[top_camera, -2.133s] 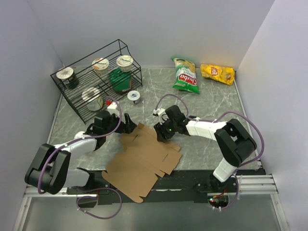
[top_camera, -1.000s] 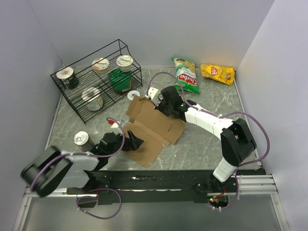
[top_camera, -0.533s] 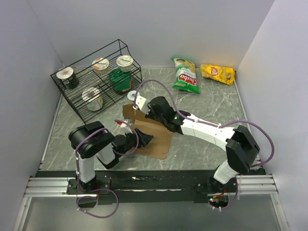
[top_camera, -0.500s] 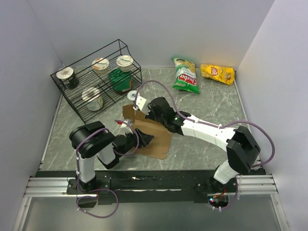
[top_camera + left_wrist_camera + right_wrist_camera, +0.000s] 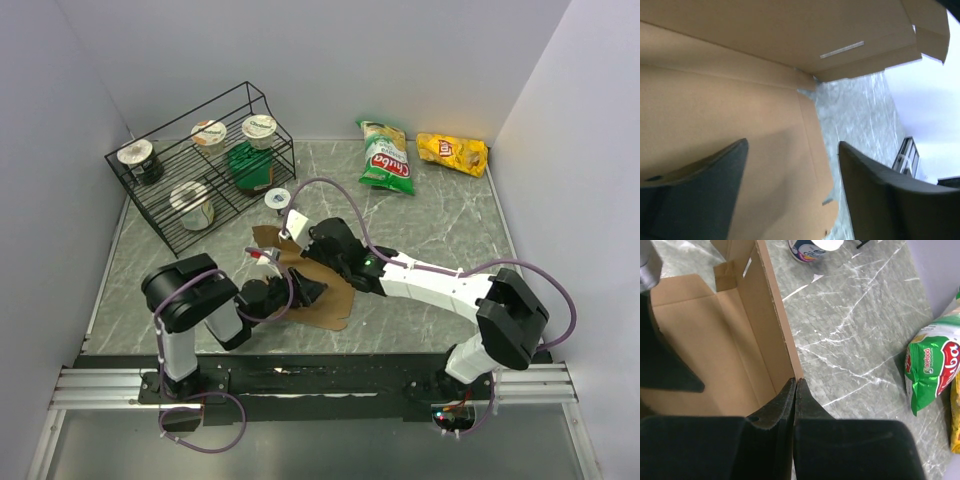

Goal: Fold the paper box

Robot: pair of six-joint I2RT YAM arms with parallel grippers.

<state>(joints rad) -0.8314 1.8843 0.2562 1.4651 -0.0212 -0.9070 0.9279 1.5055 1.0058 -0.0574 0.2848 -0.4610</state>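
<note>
The paper box sat at centre frame; the right gripper pinched its wall, the left gripper gaped apart.

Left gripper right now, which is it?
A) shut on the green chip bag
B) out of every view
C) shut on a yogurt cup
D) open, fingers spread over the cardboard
D: in the left wrist view the left gripper has its two fingers wide apart over a flat panel of the paper box, clamping nothing.
</note>
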